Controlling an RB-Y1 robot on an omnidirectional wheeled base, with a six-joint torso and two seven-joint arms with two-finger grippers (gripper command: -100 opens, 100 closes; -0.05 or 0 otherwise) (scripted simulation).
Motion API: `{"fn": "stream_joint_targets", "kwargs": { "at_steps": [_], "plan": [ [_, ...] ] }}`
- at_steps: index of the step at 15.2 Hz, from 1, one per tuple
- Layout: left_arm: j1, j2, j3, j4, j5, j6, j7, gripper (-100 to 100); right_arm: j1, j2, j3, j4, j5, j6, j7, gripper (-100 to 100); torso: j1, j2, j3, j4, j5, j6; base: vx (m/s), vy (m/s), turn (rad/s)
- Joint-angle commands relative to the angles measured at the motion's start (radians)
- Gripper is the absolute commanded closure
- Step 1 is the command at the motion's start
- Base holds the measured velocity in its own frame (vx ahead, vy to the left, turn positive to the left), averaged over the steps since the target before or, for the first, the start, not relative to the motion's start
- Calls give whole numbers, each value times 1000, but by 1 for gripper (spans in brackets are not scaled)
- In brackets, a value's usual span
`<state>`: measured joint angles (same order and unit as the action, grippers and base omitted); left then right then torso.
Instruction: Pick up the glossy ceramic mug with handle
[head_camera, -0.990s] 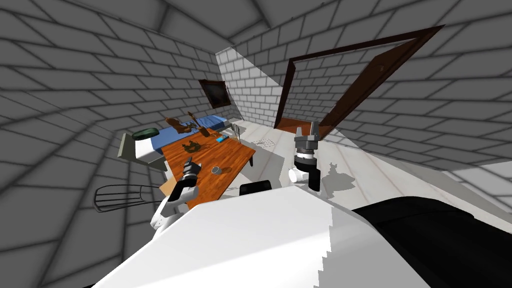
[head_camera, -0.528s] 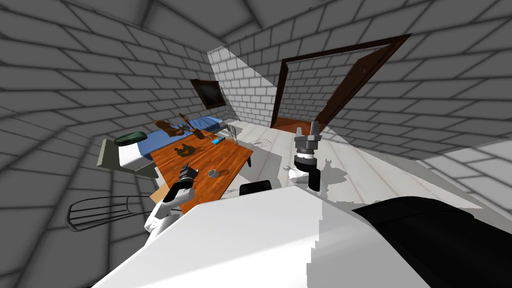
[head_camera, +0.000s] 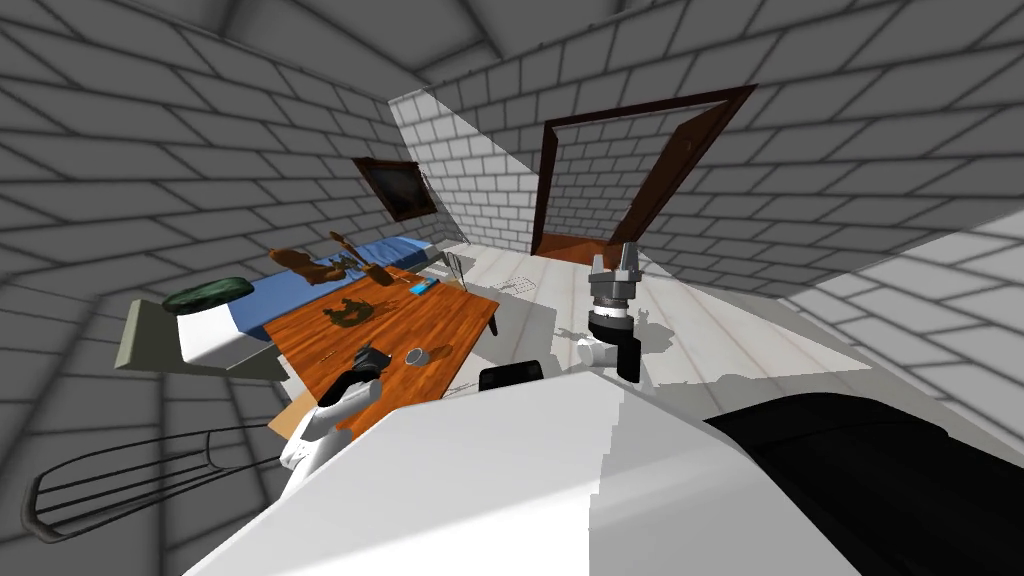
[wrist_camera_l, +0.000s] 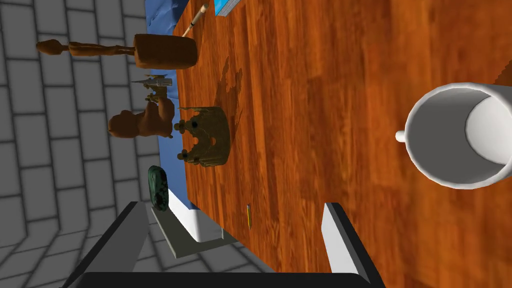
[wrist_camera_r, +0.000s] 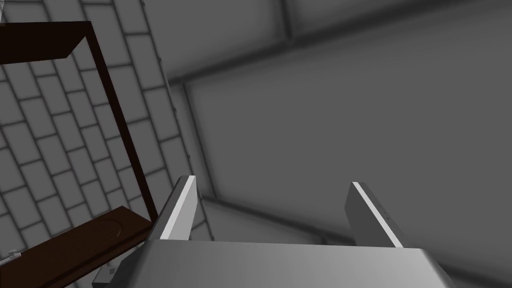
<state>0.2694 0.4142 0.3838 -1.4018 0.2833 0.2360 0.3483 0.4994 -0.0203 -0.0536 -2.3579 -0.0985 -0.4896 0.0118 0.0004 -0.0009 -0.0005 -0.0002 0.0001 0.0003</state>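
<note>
A white mug (wrist_camera_l: 457, 135) stands upright on the orange-brown wooden table (wrist_camera_l: 325, 100), its mouth facing the left wrist camera and a small handle nub (wrist_camera_l: 400, 135) at its side. My left gripper (wrist_camera_l: 232, 210) is open and empty; the mug lies ahead of it and off to one side, beyond one finger. In the head view the mug (head_camera: 417, 355) sits near the table's (head_camera: 400, 310) front edge, just right of the left gripper (head_camera: 368, 355). My right gripper (head_camera: 625, 255) is raised over the floor, open and empty (wrist_camera_r: 272, 182).
On the table stand a dark gold crown-like ornament (wrist_camera_l: 205, 137), brown carved figures (head_camera: 305, 265) and a blue book (head_camera: 424, 287); a pencil (wrist_camera_l: 248, 216) lies near the edge. A bed with a blue cover (head_camera: 260, 295) is behind it. A chair with a barred back stands left; an open door (head_camera: 620, 170) is ahead.
The whole head view has swung, so the table, bed and door now sit further left: my own turn. The left gripper keeps about the same gap from the mug. The right arm holds still.
</note>
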Motion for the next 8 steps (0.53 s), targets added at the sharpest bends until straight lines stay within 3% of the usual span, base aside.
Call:
{"fn": "stream_joint_targets", "kwargs": {
  "at_steps": [1,2,4,5,7,8],
  "plan": [
    [-5,-1,10,18,3,32,4,-100,0,0,0,0,0,0,0,0,0,0,0,0,0,0,6,5,-75],
    [-17,5,33,65,22,62,16,-100,0,0,0,0,0,0,0,0,0,0,0,0,0,-1,7,1,-173],
    [-17,5,33,68,22,85,16,-100,0,0,0,0,0,0,0,0,0,0,0,0,0,0,7,5,-145],
    [-30,11,56,108,40,117,27,-100,0,0,0,0,0,0,0,0,0,0,0,0,0,-1,9,3,-182],
    [-30,11,56,119,40,138,27,-100,0,0,0,0,0,0,0,0,0,0,0,0,0,0,8,6,-141],
    [-42,16,78,167,58,167,38,-100,0,0,0,0,0,0,0,0,0,0,0,0,0,-1,8,4,-184]
  ]
}}
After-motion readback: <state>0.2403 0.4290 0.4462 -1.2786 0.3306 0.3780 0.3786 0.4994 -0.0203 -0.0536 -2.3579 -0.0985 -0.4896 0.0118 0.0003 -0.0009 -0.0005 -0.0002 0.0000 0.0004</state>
